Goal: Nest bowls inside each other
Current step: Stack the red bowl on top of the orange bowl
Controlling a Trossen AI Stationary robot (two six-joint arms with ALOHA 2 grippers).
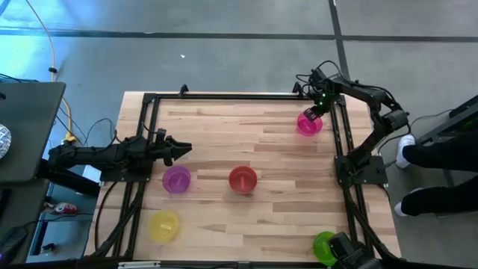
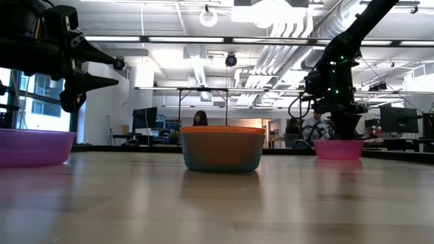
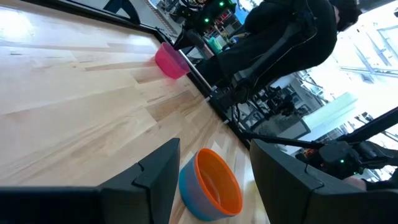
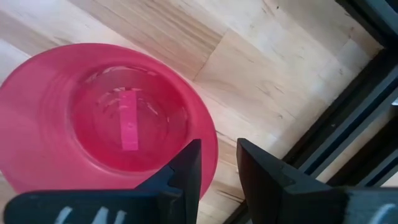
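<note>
The pink bowl (image 1: 309,124) (image 4: 112,118) stands upright on its base near the table's far right corner. My right gripper (image 1: 317,111) (image 4: 219,149) points down at it, open. One finger is inside the bowl's rim and one outside; I cannot tell whether they touch it. The red bowl (image 1: 243,179) (image 3: 217,180) sits inside the teal bowl (image 2: 222,154) at mid-table. The purple bowl (image 1: 176,180), the yellow bowl (image 1: 164,226) and the green bowl (image 1: 324,245) stand apart. My left gripper (image 1: 185,150) (image 3: 214,152) hovers open, level, above the table's left side.
A black frame rail (image 1: 342,142) runs along the table's right edge, close beside the pink bowl. A person's legs and shoes (image 1: 429,161) stand just beyond it. Bare wood (image 1: 246,134) lies between the pink bowl and the red bowl.
</note>
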